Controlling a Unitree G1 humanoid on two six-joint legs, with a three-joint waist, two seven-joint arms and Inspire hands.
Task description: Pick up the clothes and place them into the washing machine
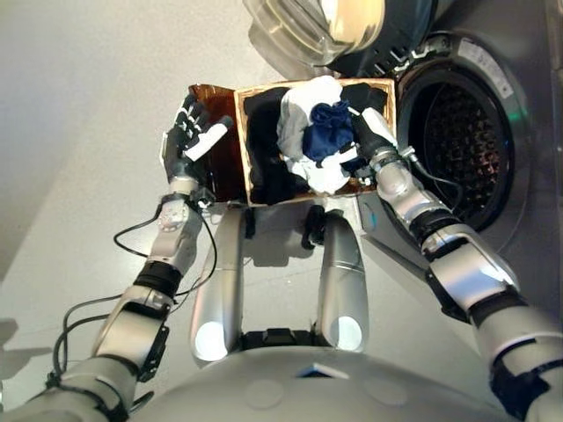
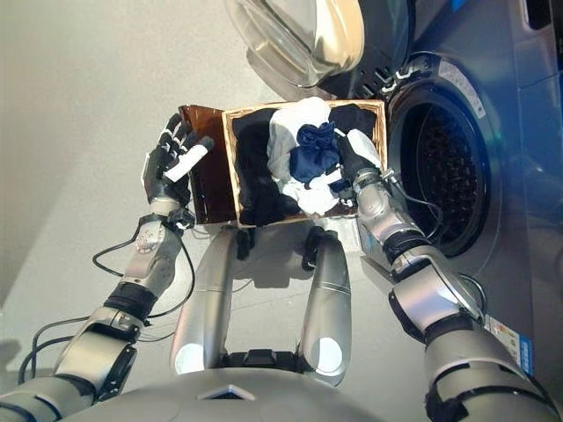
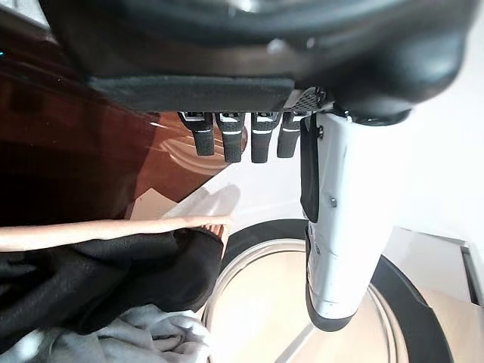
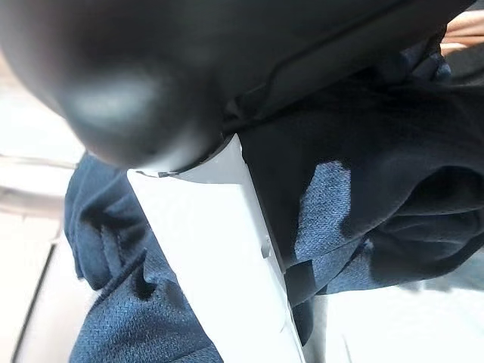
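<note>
Fingers of the left hand [image 1: 190,132] were spread and nearly straight, gripping nothing, held up beside the dark brown flap [image 1: 218,141] on the left side of the basket [image 1: 380,86]. Its own wrist view showed the fingertips [image 3: 231,144] in a row just short of that brown surface, with the white-covered thumb [image 3: 344,227] standing apart from them.

The right hand [image 1: 368,130] lay down among the clothes in the basket, against the navy blue garment [image 1: 327,129] that sat on top of a white garment [image 1: 303,105]; black clothes [image 1: 264,145] filled the rest. Its fingers were buried in the cloth, so whether they were closed on it could not be made out. The right wrist view showed only the white thumb cover [image 4: 219,249] pressed against navy knit fabric, and none of the fingers.

The washing machine drum [image 1: 462,132] stood open just to the right of the basket, its glass door [image 1: 317,26] swung up behind. Only the left wrist view showed the basket's pale rim [image 3: 113,231] from close by, with black cloth lying just inside it.
</note>
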